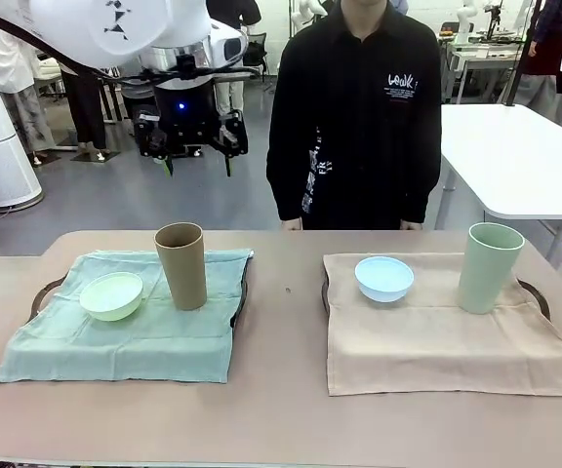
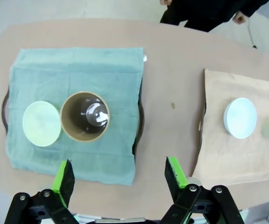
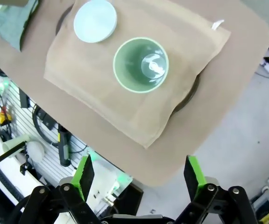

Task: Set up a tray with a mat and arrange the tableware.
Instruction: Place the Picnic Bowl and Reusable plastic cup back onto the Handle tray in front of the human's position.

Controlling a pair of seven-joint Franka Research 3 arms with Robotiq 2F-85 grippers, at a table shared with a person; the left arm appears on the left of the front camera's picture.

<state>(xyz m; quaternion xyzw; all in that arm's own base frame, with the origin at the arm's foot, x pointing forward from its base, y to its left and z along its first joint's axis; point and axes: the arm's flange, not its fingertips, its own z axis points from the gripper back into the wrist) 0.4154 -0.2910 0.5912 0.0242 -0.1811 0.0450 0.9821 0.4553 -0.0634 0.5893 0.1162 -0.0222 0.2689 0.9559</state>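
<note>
I judge it nearly done: green bowl (image 1: 111, 295) and brown cup (image 1: 180, 265) sit on the left mat (image 1: 66, 346), blue bowl (image 1: 384, 278) and green cup (image 1: 490, 267) on the right mat (image 1: 437, 356). Left claw (image 2: 120, 175) and right claw (image 3: 141, 176) hang spread, empty.

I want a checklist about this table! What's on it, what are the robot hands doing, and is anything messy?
Surface: smooth tan table, one small dark speck between the trays.
Job's things: teal cloth mat over a dark tray, holding a pale green round bowl and an upright tan-brown handleless cup. Beige cloth mat over a second dark tray, holding a light blue round bowl and an upright pale green handleless cup.
Clutter: nothing seen.
Grippers: left gripper and right gripper are high above the table, jaws open, empty.
Cables: black cords beside the table.
Surroundings: person in black shirt at the far side; white tables behind.
</note>
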